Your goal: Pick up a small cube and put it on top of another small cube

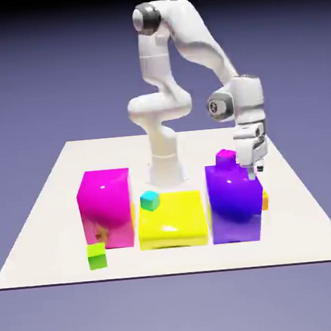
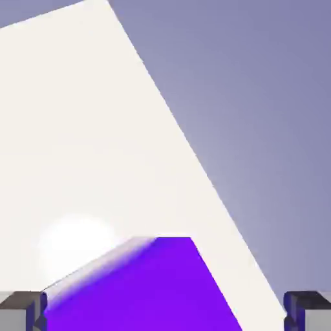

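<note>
Three large blocks are counted on the worktop [image 1: 52, 206]: one magenta block [image 1: 105, 205], one yellow block [image 1: 171, 221] and one purple block [image 1: 233, 205]. Four tiny cubes are counted in the exterior view: one tiny orange cube [image 1: 265, 201], largely hidden behind the purple block; one tiny green cube [image 1: 97, 256]; one tiny teal cube [image 1: 150, 200]; and one tiny magenta cube [image 1: 226, 159]. One white arm [image 1: 186, 46] is seen, and one pincer [image 1: 252, 166] is carried by it. In the hand view only one block is shown, the purple one, and two grey fingertips [image 2: 21, 309] are counted at the bottom edge.
</note>
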`<state>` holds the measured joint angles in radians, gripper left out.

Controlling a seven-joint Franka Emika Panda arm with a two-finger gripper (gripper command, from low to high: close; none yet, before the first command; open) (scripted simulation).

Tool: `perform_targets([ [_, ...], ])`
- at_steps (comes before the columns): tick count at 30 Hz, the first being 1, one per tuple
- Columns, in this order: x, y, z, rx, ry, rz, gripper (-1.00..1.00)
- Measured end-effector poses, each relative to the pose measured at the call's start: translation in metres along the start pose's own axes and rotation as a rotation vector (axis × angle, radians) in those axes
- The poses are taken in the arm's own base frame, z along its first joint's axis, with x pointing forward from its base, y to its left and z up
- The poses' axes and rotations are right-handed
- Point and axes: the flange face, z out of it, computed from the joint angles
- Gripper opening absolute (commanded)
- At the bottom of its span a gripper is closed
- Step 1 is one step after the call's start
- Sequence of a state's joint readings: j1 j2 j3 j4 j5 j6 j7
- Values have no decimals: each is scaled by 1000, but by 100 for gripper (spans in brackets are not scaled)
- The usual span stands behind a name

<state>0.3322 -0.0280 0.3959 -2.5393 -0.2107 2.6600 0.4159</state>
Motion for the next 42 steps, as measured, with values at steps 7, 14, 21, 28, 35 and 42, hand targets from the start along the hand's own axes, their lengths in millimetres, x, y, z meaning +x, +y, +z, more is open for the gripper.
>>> perform_targets([
  [7, -84, -94, 79, -51, -274, -280, 0],
  [14, -100, -91, 147, -51, -274, -280, -100],
  [21, -84, -94, 85, -50, -274, -280, -100],
  [28, -56, -83, -1, -200, -177, -312, -100],
  [35, -34, -13, -95, -235, -200, 25, -100],
  [42, -49, 73, -173, -82, -332, 524, -100],
])
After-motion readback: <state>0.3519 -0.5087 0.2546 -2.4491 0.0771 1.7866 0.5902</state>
